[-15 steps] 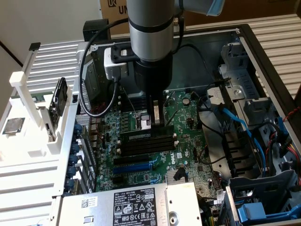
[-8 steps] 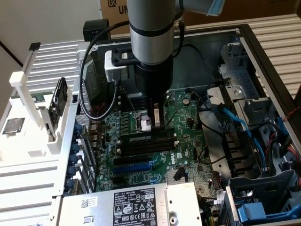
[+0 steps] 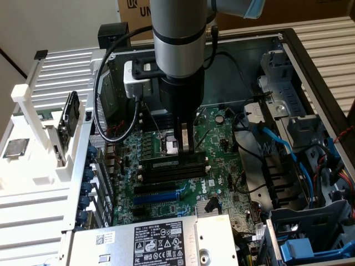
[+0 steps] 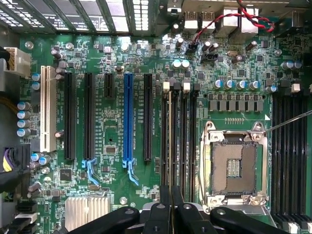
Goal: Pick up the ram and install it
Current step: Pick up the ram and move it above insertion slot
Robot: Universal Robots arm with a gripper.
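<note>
Exterior view: gripper (image 3: 186, 148) closed narrow on top edge of ram (image 3: 166, 164), upright in memory slot just beside processor socket (image 3: 169, 145).
Wrist view: fingers (image 4: 165, 204) nearly together, astride ram edge (image 4: 170, 146), socket (image 4: 234, 165) alongside.

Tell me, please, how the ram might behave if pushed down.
The ram looks thin and flat, so it is probably stiff and light. Standing on edge in its slot beneath the tool, it likely won't tip, though its thinness suggests fragility.
</note>
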